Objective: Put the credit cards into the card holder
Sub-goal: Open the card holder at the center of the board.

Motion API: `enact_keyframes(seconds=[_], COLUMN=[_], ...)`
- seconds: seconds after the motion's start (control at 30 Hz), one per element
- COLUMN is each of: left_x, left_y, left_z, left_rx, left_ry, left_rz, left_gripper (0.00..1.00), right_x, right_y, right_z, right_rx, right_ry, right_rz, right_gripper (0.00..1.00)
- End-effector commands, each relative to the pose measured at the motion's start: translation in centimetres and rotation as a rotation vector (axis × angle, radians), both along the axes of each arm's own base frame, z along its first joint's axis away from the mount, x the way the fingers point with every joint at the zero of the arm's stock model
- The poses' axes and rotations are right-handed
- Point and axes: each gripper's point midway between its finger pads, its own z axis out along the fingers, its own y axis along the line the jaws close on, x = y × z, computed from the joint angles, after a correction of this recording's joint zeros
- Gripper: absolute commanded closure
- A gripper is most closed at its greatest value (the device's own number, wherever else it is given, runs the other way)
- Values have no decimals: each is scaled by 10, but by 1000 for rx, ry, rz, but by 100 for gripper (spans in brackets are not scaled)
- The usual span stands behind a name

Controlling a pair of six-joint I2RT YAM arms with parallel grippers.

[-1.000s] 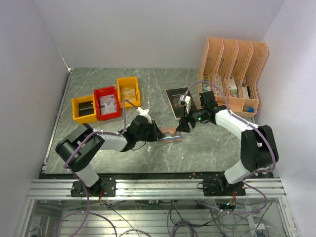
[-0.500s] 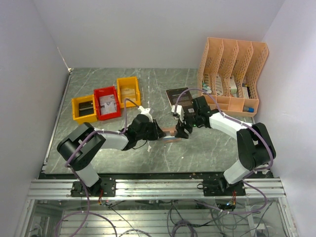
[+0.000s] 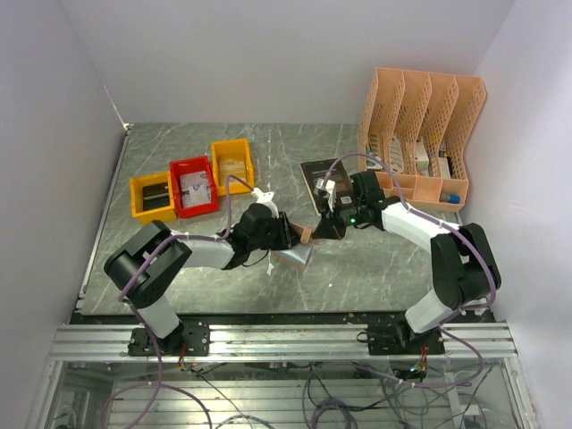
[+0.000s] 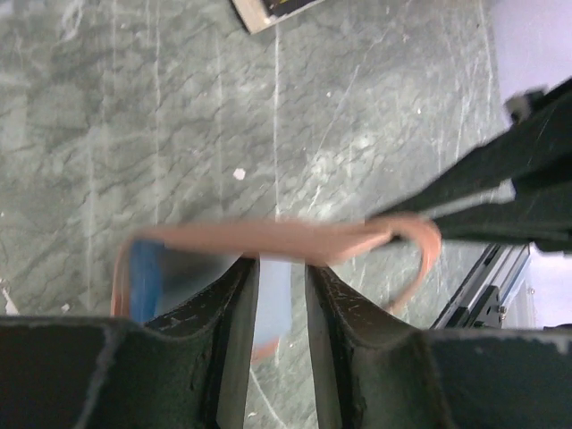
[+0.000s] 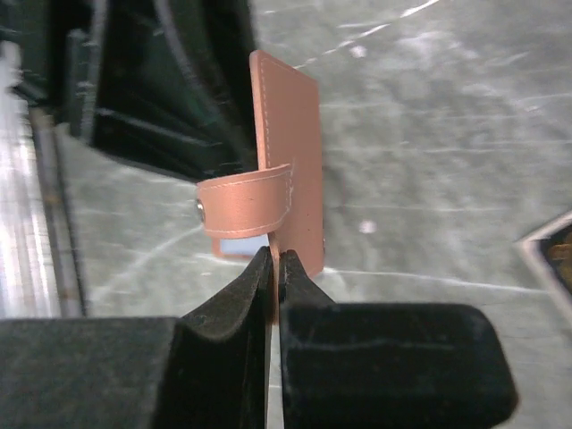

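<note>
The right hand [image 5: 274, 261] is clenched on a thin edge of the card holder [image 5: 295, 134], just below its snap strap [image 5: 243, 206]. Facing it, the left hand [image 4: 281, 268] has its two fingers on either side of the holder's other end, where a light blue card [image 4: 275, 308] shows between them. Whether they press on it, I cannot tell. Both hands meet near the middle of the bench [image 3: 375, 268]. A black book [image 3: 317, 179] lies just beyond them, toward the far edge.
</note>
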Motion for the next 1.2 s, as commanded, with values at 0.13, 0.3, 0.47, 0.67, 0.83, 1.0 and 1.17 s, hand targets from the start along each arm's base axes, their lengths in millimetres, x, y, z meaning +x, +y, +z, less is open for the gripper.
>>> enact_keyframes(seconds=[0.13, 0.3, 0.47, 0.67, 0.83, 1.0, 1.17], left_x=[11, 14, 16, 18, 19, 18, 16], left_y=[-12, -18, -33, -40, -45, -43, -32], left_z=[14, 5, -7, -14, -26, -53, -79], left_rx=[-46, -31, -70, -87, -36, 76, 219], left_ry=[-59, -39, -24, -8, 4, 38, 59], left_rz=[-5, -16, -57, -65, -61, -56, -42], left_gripper=[62, 62, 61, 60, 59, 60, 61], right_x=[-28, -16, -3, 10, 20, 27, 40], right_y=[1, -15, -29, -48, -64, -71, -82], right_z=[22, -4, -23, -36, -44, -39, -23], right_rx=[229, 157, 66, -36, -129, -165, -196], right_ry=[339, 393, 407, 333, 266, 201, 85], right_rz=[-196, -375, -473, -548, -583, -576, -592], right_gripper=[100, 100, 100, 92, 87, 65, 65])
